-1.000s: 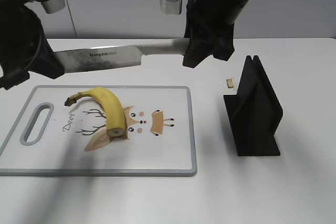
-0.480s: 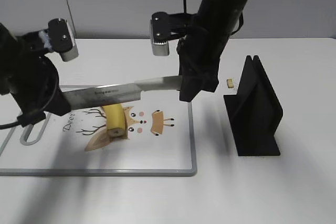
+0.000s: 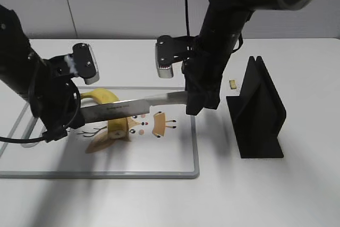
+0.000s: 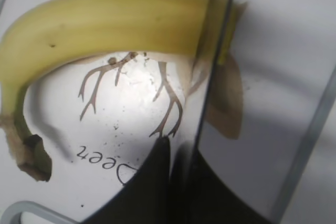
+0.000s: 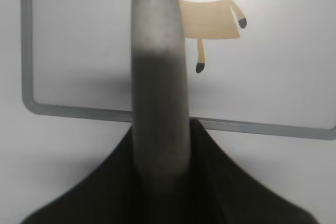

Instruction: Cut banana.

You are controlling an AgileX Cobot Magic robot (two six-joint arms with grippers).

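The yellow banana (image 3: 103, 97) lies on the white cutting board (image 3: 195, 147), its cut end towards the front. My right gripper (image 3: 194, 102) is shut on the handle of a long knife (image 3: 133, 107). The blade lies level across the banana near its cut end. My left gripper (image 3: 71, 120) is at the blade's tip and looks shut on it. The left wrist view shows the banana (image 4: 115, 19), the thin blade (image 4: 212, 77) crossing it and my fingers (image 4: 181, 156) closed together. I cannot tell whether the blade touches the banana. The right wrist view shows the handle (image 5: 157, 51) between my jaws (image 5: 160, 171).
A black knife stand (image 3: 257, 110) is on the table right of the board. A small tan piece (image 3: 232, 84) lies behind it. The board's grey rim shows in the left wrist view (image 4: 310, 145) and the right wrist view (image 5: 79, 111). The board carries a deer print.
Both arms have come down with the knife, from well above the board to low across the banana. The banana has not moved.
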